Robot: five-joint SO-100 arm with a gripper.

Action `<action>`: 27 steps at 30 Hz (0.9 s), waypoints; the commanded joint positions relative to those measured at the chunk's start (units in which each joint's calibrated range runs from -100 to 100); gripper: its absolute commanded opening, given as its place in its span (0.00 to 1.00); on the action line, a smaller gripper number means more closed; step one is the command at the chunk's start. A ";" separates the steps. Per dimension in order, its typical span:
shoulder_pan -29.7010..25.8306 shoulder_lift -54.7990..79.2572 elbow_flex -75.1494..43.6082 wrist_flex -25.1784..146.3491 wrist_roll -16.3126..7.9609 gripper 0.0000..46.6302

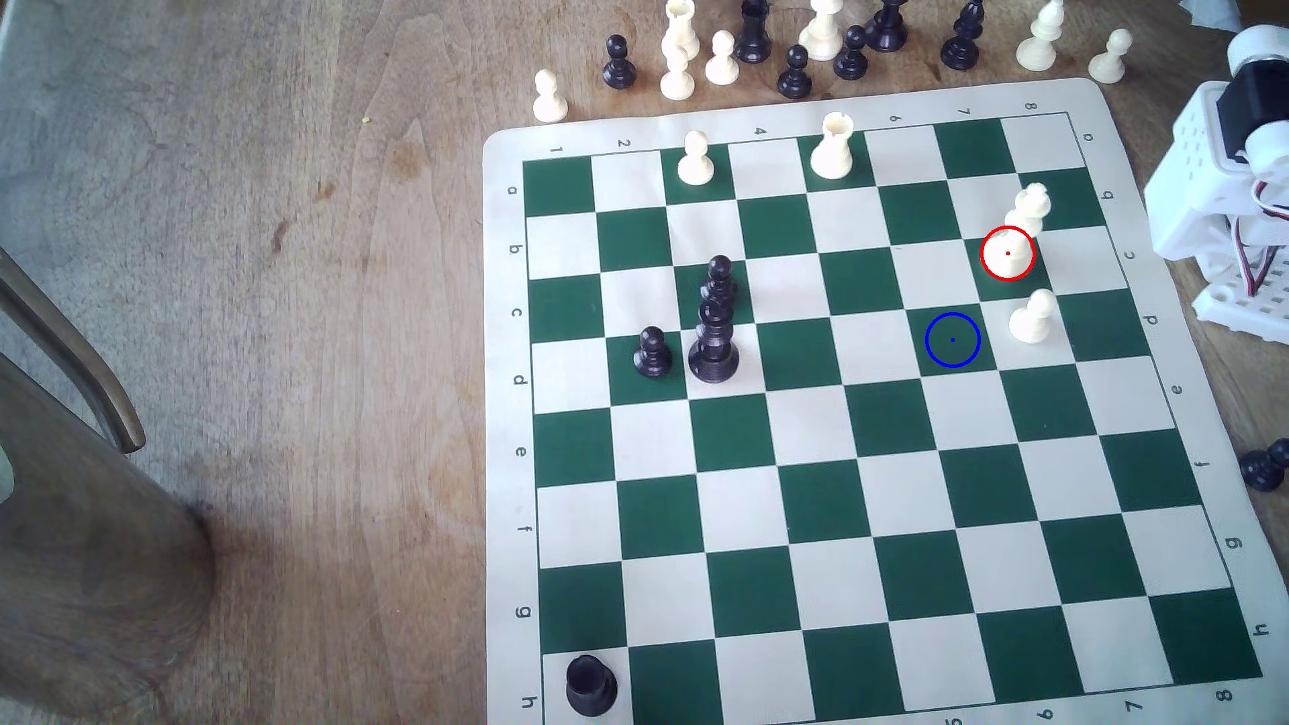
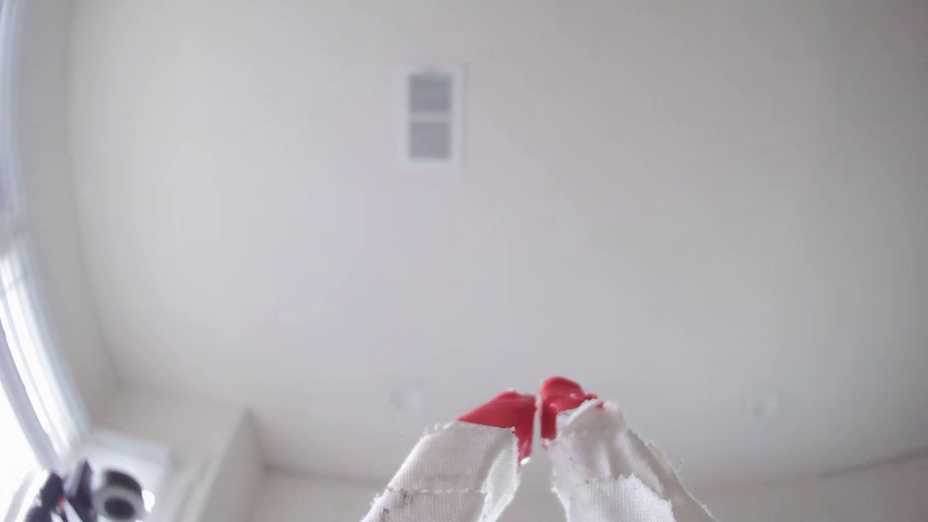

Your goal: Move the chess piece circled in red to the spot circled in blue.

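The tall cream-white chess piece with a wide round base and bumpy crown-like head (image 1: 1020, 226) stands upright near the exterior view's right edge of the green-and-cream roll-up chessboard mat (image 1: 858, 432), its base ringed by a thin red circle with a red dot. Its base sits on a dark green square in the column marked 7, and its head leans over the cream square behind. Just in front of it in that view, one square nearer the camera, stands a short cream pawn with a ball head (image 1: 1032, 317). Diagonally towards the exterior view's left lies the dark green square marked by a thin blue ring with a blue centre dot (image 1: 953, 339), bare and just beside the pawn's square. Farther off, a cream piece with a flat notched top (image 1: 833, 145) and another cream pawn (image 1: 695, 158) stand along the far row, a cluster of black pieces (image 1: 713, 327) stands mid-board, and a squat black piece (image 1: 590, 685) occupies the near corner. Spare cream and black pieces (image 1: 823, 42) crowd the wooden table (image 1: 279, 279) beyond the mat. The white robot arm base (image 1: 1227, 202) sits at the exterior view's right edge. In the wrist view, the cloth-wrapped, red-tipped gripper (image 2: 538, 416) points at a pale ceiling, its tips nearly touching and holding nothing.
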 commanded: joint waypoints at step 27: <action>10.29 6.51 -21.74 105.56 -3.22 0.17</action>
